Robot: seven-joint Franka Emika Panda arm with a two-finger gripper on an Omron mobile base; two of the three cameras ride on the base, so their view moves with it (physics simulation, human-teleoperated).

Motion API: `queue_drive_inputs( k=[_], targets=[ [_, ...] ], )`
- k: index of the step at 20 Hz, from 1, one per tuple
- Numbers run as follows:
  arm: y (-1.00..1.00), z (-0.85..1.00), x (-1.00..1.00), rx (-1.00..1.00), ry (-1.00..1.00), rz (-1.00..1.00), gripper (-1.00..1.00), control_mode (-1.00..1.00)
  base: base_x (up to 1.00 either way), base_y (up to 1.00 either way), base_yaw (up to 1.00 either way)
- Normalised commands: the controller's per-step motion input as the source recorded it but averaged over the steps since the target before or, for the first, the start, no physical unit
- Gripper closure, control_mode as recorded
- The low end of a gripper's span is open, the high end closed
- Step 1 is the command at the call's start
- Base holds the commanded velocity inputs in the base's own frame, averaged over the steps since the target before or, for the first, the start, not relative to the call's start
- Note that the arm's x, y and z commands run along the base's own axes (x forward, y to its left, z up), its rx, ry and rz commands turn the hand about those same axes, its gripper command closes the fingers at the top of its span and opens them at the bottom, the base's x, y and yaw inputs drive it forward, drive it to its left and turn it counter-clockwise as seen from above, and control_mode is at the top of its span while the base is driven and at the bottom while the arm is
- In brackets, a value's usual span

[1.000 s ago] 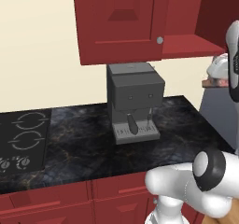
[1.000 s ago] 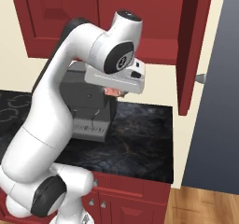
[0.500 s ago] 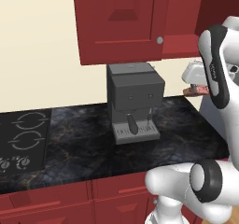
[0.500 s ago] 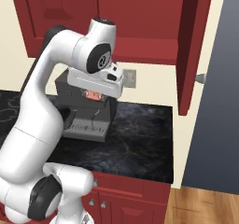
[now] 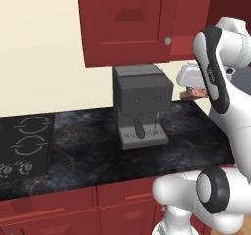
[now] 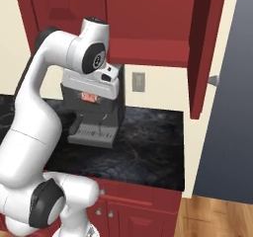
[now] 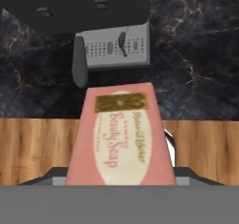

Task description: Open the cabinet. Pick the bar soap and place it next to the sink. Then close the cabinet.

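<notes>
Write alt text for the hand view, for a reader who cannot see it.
A pink bar soap with a pale oval label reading "Beauty Soap" sits in the gripper, close to the camera. Beyond it are the grey coffee machine with its perforated drip tray, the dark marbled counter, and a strip of wood floor.

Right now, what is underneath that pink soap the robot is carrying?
In the hand view, the bar soap hangs over the dark marble counter and wood floor. The soap covers whatever lies straight beneath it.
</notes>
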Motion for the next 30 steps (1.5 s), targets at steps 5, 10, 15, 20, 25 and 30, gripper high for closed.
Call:
queue_drive_inputs(
  k=[5, 10, 15, 20, 25, 30],
  targets=[
    [0.00, 0.00, 0.00, 0.00, 0.00, 0.00, 1.00, 1.00, -0.70, 0.00, 0.00],
    [0.00, 0.00, 0.00, 0.00, 0.00, 0.00, 1.00, 1.00, -0.50, 0.03, 0.04],
    [0.00, 0.00, 0.00, 0.00, 0.00, 0.00, 1.00, 1.00, 0.02, 0.02, 0.50],
    [0.00, 0.00, 0.00, 0.00, 0.00, 0.00, 1.00, 1.00, 0.00, -0.03, 0.80],
    [0.00, 0.00, 0.00, 0.00, 0.00, 0.00, 1.00, 1.00, 0.00, -0.36, 0.91],
    [0.00, 0.00, 0.00, 0.00, 0.00, 0.00, 1.00, 1.00, -0.01, -0.25, 0.95]
  ],
)
